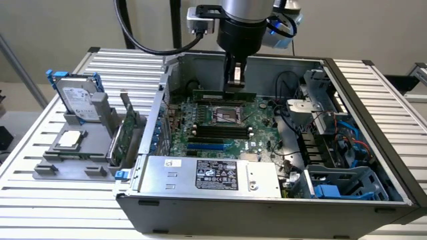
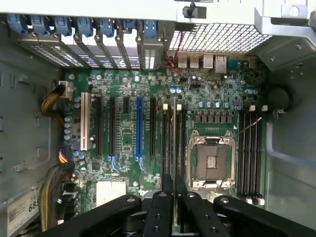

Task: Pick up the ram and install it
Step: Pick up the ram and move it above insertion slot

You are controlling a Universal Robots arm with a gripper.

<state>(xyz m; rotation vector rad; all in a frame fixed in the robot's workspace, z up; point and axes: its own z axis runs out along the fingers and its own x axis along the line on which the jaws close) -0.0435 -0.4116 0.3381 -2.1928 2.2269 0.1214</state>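
Here the tool [image 1: 233, 86] is clamped on the ram [image 1: 223, 94], which hangs level in the upper middle of the exterior view. It is inside the open case [image 1: 373, 150], well above the motherboard, over the slots between the CPU socket [image 1: 225, 115] and the blue slot. In the wrist view it shows edge-on between the black fingers [image 2: 162, 202], lined up with the long slots [image 2: 168, 133] beside the socket.

Green motherboard [image 2: 148, 148] all over, speckled with tiny silver parts. There's the silver-framed CPU socket [image 2: 211, 160], with black slots [image 2: 249, 153] on either side of it. Further off the socket is one bright blue slot [image 2: 139, 128], then a white slot [image 2: 84, 121], then yellow-and-black cables [image 2: 52, 103]. Black gripper [image 2: 174, 180], green ram [image 1: 210, 93].
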